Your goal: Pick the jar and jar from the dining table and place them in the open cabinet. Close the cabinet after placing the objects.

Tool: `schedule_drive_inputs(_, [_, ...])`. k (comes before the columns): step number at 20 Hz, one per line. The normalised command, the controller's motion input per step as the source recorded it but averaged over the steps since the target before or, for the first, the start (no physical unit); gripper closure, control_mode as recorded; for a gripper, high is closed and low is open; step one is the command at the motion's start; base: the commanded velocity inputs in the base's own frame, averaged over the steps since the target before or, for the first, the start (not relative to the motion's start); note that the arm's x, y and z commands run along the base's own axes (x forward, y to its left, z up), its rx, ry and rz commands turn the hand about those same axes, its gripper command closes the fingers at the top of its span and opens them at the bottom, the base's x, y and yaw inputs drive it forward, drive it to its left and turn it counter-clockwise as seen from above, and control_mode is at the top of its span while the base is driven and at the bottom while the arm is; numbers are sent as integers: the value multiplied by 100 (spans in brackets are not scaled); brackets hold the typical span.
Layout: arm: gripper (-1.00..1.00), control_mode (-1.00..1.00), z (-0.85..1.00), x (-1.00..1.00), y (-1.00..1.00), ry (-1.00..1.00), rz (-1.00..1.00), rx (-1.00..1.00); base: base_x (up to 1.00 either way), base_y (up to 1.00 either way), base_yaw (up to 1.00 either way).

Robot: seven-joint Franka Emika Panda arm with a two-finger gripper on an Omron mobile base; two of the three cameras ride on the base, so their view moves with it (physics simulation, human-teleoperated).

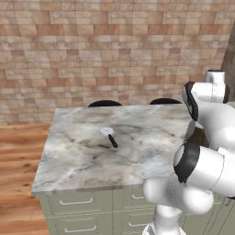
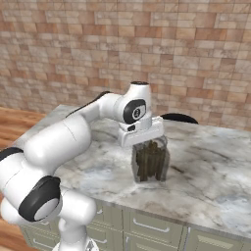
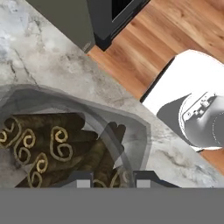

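One clear glass jar with dark brown sticks stands upright on the marble dining table, toward its front edge. My gripper comes down on the jar's top from above and is open astride its rim. In the hand view I look straight down into the jar, where curled stick ends show; the gripper straddles the jar's wall at the near side. In the left base view my own arm hides the jar, and the table shows beside it. The cabinet is out of view.
A small white-headed, black-handled utensil lies mid-table. Two black chair backs rise behind the far edge, before a brick wall. In the hand view, wooden floor and a dark unit lie beyond the table's edge.
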Motion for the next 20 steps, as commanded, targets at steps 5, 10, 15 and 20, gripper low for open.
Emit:
schedule_drive_inputs(5, [100,-100,90,-22,10,-1,1,-5,0,0,0])
schedule_drive_inputs(10, [100,-100,85,-23,21,0,3,-8,0,0,0])
schedule_drive_inputs(15, [100,-100,71,-18,31,0,5,-12,0,0,0])
schedule_drive_inputs(20, [100,-100,20,-11,18,2,1,-5,0,0,0])
